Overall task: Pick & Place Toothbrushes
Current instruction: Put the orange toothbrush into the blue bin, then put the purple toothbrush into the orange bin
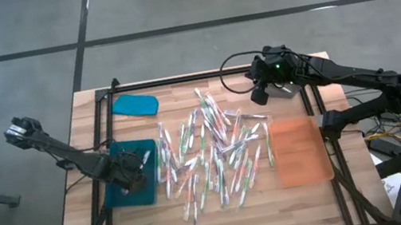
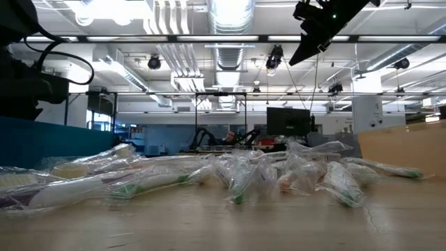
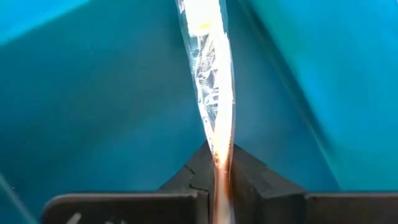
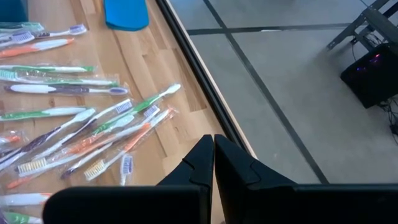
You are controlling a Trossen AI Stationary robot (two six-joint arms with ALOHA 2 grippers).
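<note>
While clenched right fingers [image 4: 213,163] hover empty, left fingers [image 3: 186,180] pinch a wrapped toothbrush [image 3: 210,93] over the blue tray [image 3: 93,106].

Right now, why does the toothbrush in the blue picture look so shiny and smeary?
Left wrist view: the wrapped toothbrush pinched in the left gripper catches glare on its plastic wrapper, bright near its far end, and sits too close, so it smears. Low view: the nearest toothbrushes are blurry, and the ceiling lights glare white.

Wrapped toothbrushes [image 2: 209,178] lie heaped across the wooden bench [image 2: 279,223] (most in clear sleeves). A dark arm [image 2: 320,24] hangs overhead at upper right.
</note>
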